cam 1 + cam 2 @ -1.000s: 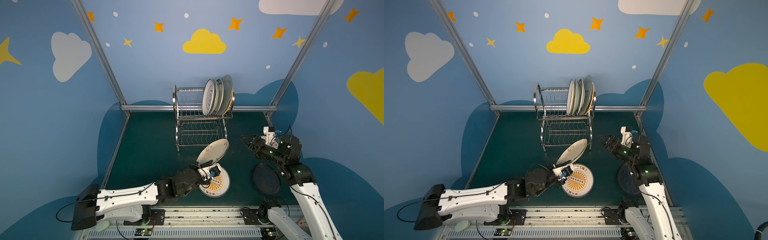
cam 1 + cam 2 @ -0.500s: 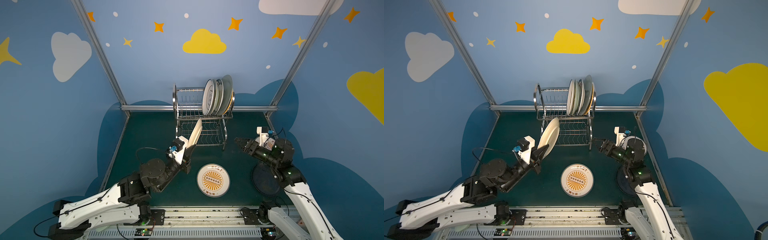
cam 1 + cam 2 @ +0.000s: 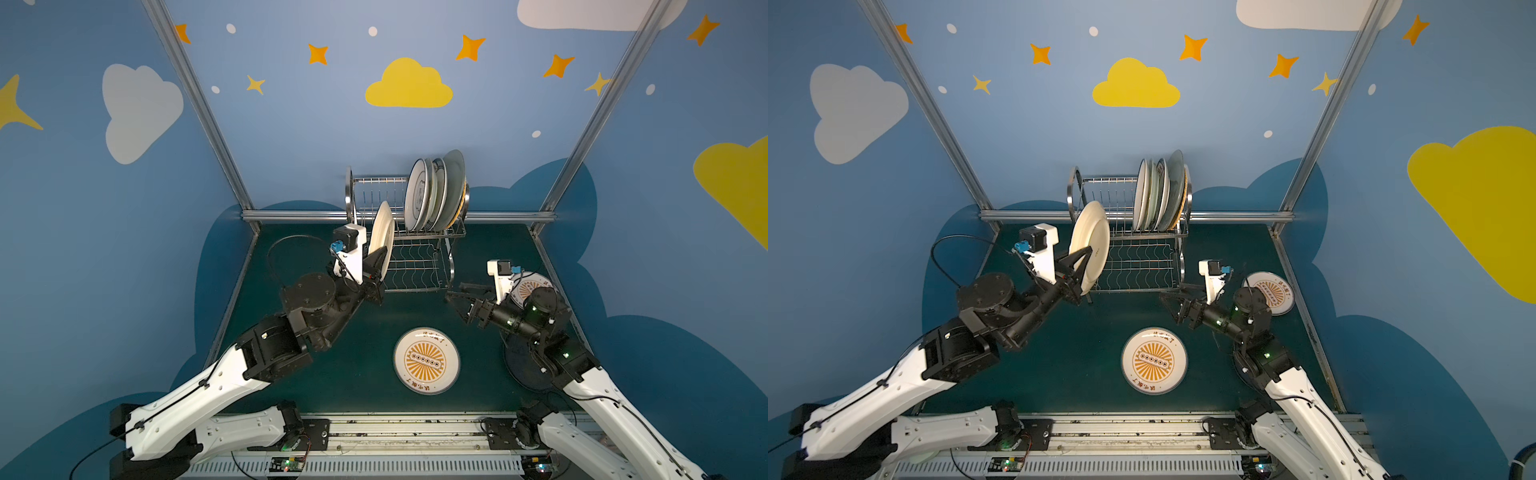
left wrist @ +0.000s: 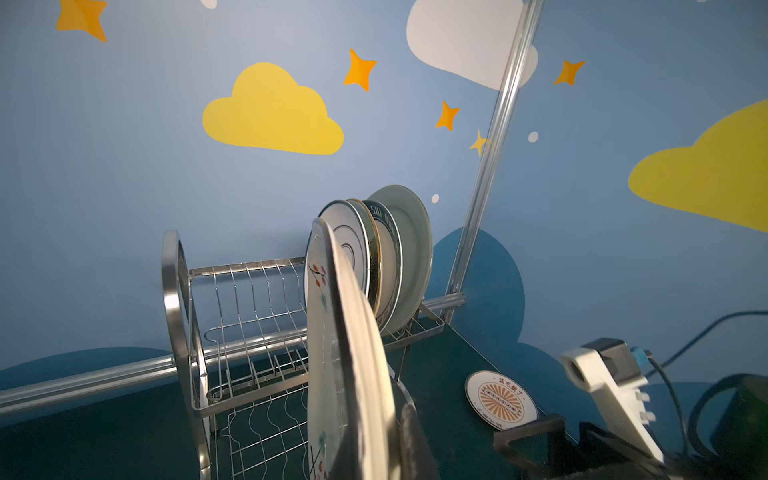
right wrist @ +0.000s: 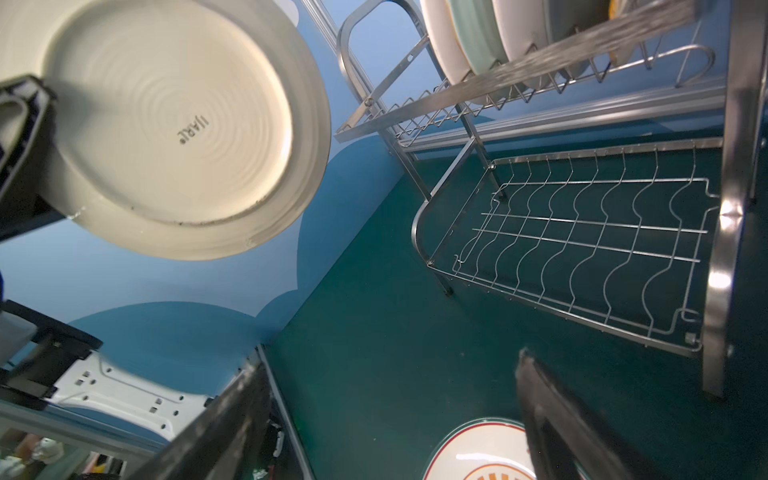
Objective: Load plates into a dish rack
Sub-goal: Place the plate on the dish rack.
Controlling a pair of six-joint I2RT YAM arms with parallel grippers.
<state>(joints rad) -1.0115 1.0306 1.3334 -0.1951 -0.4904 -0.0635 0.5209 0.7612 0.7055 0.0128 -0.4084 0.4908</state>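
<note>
My left claw (image 3: 378, 257) is clamped on the lower rim of a cream plate (image 3: 382, 226), held on edge at frame centre. The rack (image 3: 350, 195) is just behind it. Its free slots (image 3: 376, 193) sit left of the racked plates (image 3: 434, 189) (the held plate is roughly parallel to them, good). The left arm is nearer. My right claw (image 3: 455, 293) gapes wide and empty, right of centre. A sunburst plate (image 3: 427, 360) lies flat below.

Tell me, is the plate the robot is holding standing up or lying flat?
Standing up, on edge. The plate shows as a tall narrow oval, left jaws clamped on its lower rim, by the rack.
</note>
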